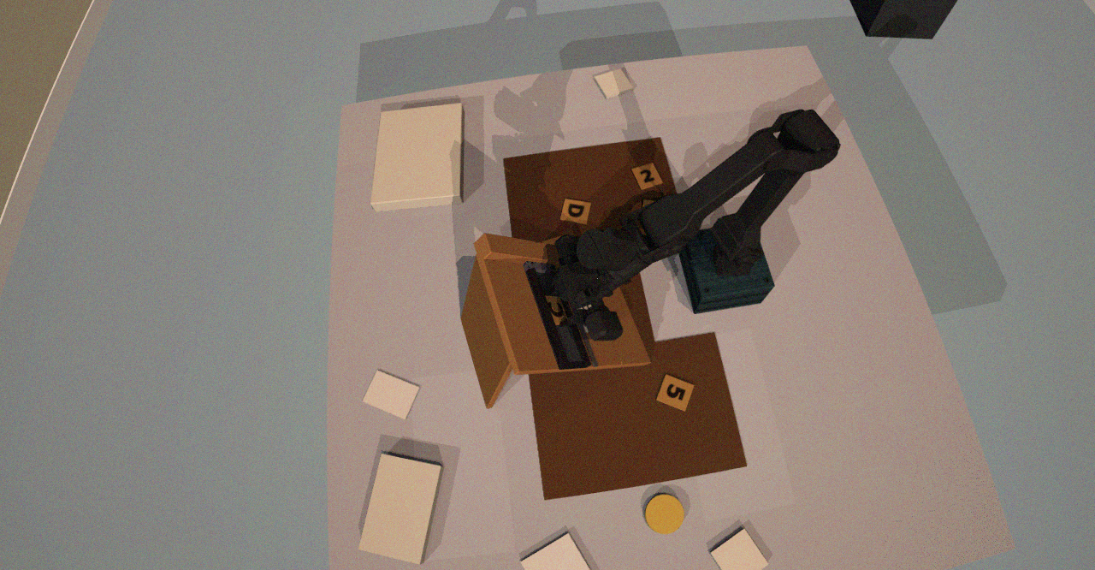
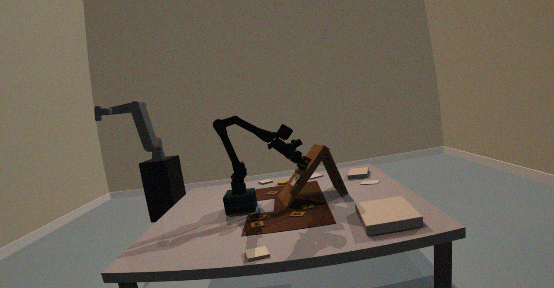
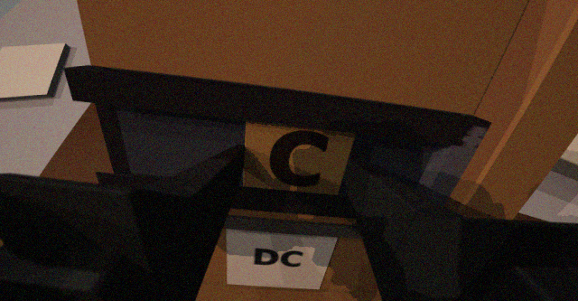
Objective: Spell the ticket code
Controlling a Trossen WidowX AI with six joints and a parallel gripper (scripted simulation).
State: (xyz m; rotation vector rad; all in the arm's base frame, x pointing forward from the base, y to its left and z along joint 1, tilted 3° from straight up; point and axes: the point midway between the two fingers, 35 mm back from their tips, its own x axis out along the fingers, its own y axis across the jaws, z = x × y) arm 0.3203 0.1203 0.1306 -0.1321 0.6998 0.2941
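Note:
The C tile (image 3: 336,174) (image 1: 556,310) sits upright in the dark rail (image 3: 271,98) (image 1: 572,352) on the tilted board (image 3: 293,30) (image 1: 509,313). Bare rail shows on both sides of it; an end post stands at the wrist view's left. My gripper (image 3: 296,158) (image 2: 304,164) is shut on the C tile, one finger at each side edge. The ticket (image 3: 244,271) below reads DC. The D tile (image 1: 575,210) (image 2: 297,213), 2 tile (image 1: 647,175) (image 2: 257,224) and 5 tile (image 1: 675,392) (image 2: 272,193) lie flat on the mat (image 1: 627,452).
Another tile (image 2: 259,217) lies near the 2, partly under the arm in the top view. One more tile (image 2: 307,206) lies beside the board, its letter unclear. A yellow disc (image 1: 664,513), a large pale block (image 1: 419,152) and another pale block (image 1: 401,505) stand on the counter.

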